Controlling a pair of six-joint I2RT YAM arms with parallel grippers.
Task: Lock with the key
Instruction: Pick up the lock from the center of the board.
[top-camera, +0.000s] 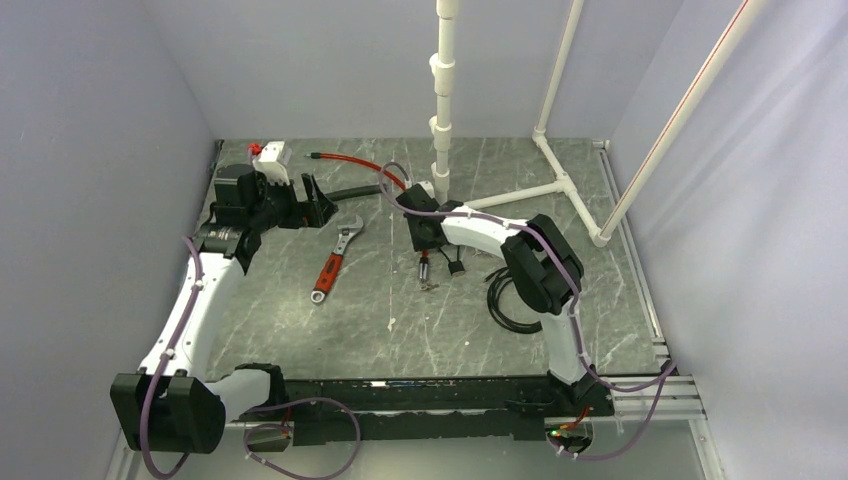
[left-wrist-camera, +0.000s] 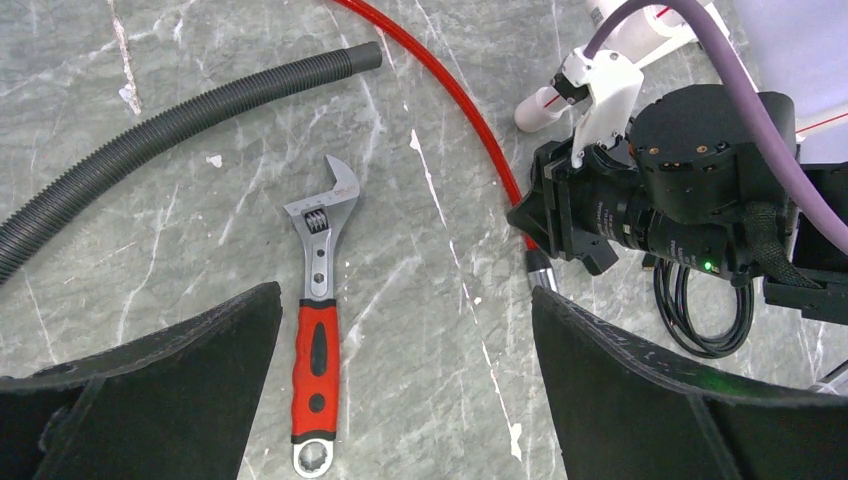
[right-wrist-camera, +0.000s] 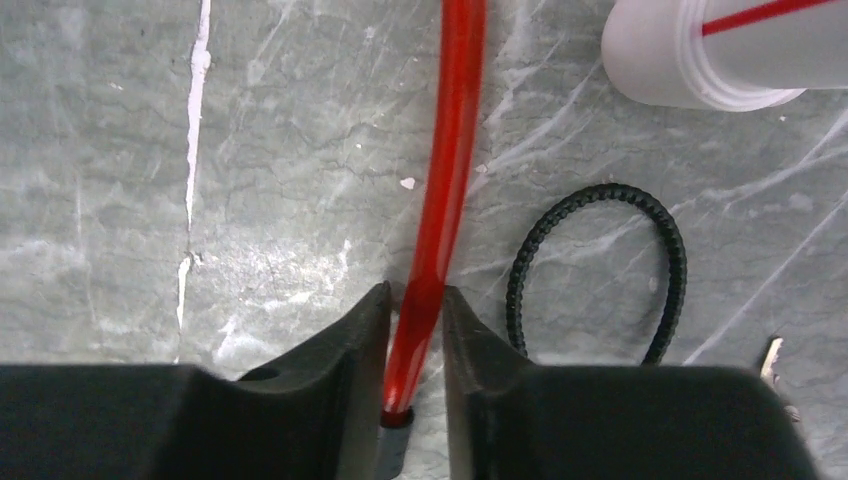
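A red cable (right-wrist-camera: 445, 200) runs across the table and ends in a grey metal tip between my right fingers. My right gripper (right-wrist-camera: 415, 300) is shut on that cable just above its tip, low on the table; it also shows in the top view (top-camera: 424, 252). A thin black cord loop (right-wrist-camera: 680, 250) lies right of the cable, and its black head is hidden behind my right finger there. In the top view the key (top-camera: 456, 266) is a small metal piece at the end of the cable's grey tip. My left gripper (left-wrist-camera: 405, 380) is open and empty above the table, at the far left (top-camera: 318, 200).
A red-handled wrench (left-wrist-camera: 316, 340) lies under the left gripper, also seen from above (top-camera: 335, 262). A corrugated black hose (left-wrist-camera: 150, 140) lies behind it. A coiled black cable (top-camera: 505, 295) lies right of centre. A white pipe frame (top-camera: 442, 100) stands at the back. A small white and red thing (top-camera: 270, 153) sits far left.
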